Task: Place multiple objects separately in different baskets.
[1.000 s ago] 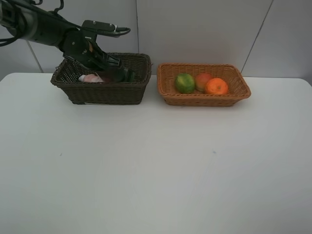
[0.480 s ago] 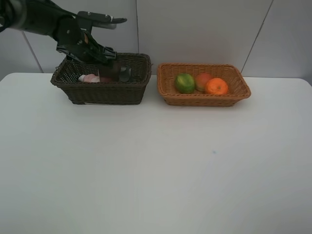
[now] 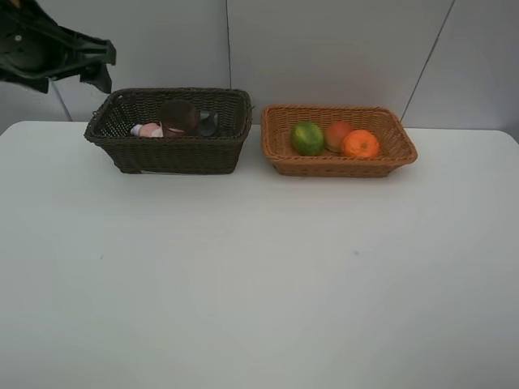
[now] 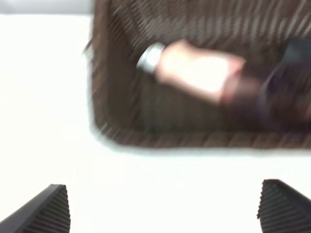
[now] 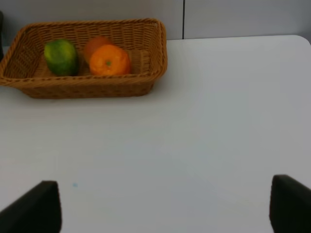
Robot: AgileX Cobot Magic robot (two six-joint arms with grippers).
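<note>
White matte table (image 3: pixel 259 275) against grey panelled wall (image 3: pixel 324 49); dark brown basket (image 3: pixel 170 154) holds pink bottle (image 3: pixel 149 130), purplish cup (image 3: pixel 179 116), dark green bottle (image 3: pixel 208 123); tan basket (image 3: pixel 339 162) holds lime (image 3: pixel 307 138), red-yellow fruit (image 3: pixel 336 133), orange (image 3: pixel 360 143); left gripper (image 4: pixel 163 208) and right gripper (image 5: pixel 165 204) both spread wide, empty.

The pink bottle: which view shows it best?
The left wrist view: the pink bottle shows in the upper middle, lying in the dark basket, though blurred. The exterior high view shows only a sliver above the basket rim. The right wrist view misses it.
</note>
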